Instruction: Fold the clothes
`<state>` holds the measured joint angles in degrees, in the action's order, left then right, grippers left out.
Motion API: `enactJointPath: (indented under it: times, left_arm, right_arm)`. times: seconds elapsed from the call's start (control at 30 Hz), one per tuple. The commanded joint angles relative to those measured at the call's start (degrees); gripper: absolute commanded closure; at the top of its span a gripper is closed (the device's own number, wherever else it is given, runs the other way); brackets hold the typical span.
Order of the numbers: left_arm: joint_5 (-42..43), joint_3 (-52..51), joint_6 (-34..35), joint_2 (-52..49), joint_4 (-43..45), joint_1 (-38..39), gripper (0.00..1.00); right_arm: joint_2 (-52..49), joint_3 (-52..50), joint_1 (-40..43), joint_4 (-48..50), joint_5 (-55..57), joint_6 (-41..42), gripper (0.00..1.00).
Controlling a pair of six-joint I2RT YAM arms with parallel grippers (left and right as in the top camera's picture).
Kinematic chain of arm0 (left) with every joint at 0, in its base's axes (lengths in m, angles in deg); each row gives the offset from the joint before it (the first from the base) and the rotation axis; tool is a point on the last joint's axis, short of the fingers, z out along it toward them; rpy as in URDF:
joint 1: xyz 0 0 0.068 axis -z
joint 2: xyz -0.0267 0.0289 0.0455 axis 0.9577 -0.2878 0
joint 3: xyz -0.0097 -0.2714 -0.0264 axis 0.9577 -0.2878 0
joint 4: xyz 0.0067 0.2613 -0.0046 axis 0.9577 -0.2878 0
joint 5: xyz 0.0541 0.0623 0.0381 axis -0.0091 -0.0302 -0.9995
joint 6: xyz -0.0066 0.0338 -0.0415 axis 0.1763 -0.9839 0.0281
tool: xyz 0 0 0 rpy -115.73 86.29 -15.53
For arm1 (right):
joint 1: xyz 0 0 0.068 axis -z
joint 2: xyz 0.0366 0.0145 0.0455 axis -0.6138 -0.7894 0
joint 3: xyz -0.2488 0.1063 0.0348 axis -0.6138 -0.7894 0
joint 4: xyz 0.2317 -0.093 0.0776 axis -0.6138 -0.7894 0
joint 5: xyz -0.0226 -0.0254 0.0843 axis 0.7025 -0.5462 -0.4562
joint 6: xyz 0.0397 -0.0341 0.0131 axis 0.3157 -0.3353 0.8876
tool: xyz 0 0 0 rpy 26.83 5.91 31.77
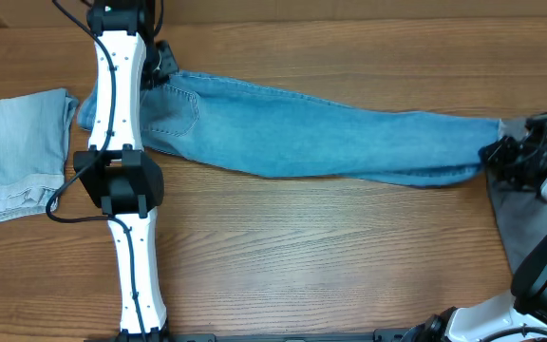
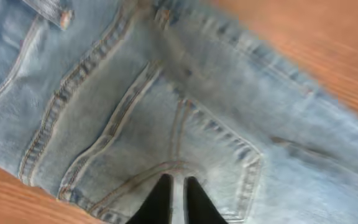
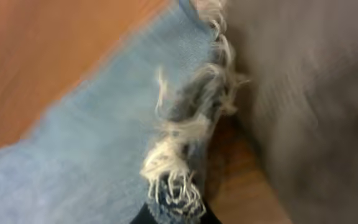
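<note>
Denim jeans [image 1: 330,138] span the bench's far side, my left gripper [image 2: 178,186] above them and right gripper [image 1: 498,154] clamped on them; paler denim [image 1: 17,152] hugs the left edge, grey trousers [image 1: 520,223] the right.

Bright, even light, soft shadows overhead; both wrist views blur the jeans [image 2: 166,93] badly.

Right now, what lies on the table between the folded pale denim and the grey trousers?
The light-blue jeans stretch lengthwise across that gap, with the left arm crossing over their waist end. The overhead view shows it.
</note>
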<state>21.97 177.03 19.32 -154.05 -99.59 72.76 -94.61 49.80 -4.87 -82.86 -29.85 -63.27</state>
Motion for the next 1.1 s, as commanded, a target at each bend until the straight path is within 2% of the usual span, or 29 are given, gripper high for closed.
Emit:
enactJointPath:
  times: [0.0, 0.13, 0.3, 0.57, 0.63, 0.73, 0.83, 1.07]
  left_arm:
    - [0.09, -4.09, -0.33, 0.31, 0.70, -0.20, 0.96]
    - [0.11, -2.97, -0.31, 0.35, 0.74, 0.48, 0.96]
    - [2.03, 2.49, -0.35, 0.35, -1.20, 0.50, 0.96]
    - [1.77, 14.40, -0.81, 0.35, -6.19, -0.20, 0.92]
    - [1.77, 15.67, -0.79, 0.35, -7.08, -0.85, 0.87]
    - [2.95, 16.31, -0.22, 0.35, -9.05, -2.75, 0.87]
    - [3.48, 16.28, -0.85, 0.35, -10.23, -4.28, 0.94]
    - [3.48, 16.28, -0.83, 0.35, -10.21, -4.74, 0.88]
  right_arm:
    - [-0.02, 9.88, -0.17, -6.71, 0.70, -3.76, 0.96]
    - [-0.02, 14.56, -2.71, -11.74, 0.61, -9.07, 0.96]
    - [-0.02, 21.59, -12.83, -17.88, 1.22, -16.90, 0.96]
    - [-0.02, 24.04, -32.79, -20.11, 3.87, -16.83, 0.96]
    - [-0.04, 24.04, -36.81, -20.00, 3.89, -16.48, 0.96]
    - [-0.04, 24.04, -42.97, -16.87, 6.67, -12.35, 0.96]
    - [-0.04, 24.04, -47.69, -12.72, 7.76, -7.26, 0.96]
    - [-1.64, 24.04, -55.28, -6.19, 10.12, -0.66, 0.96]
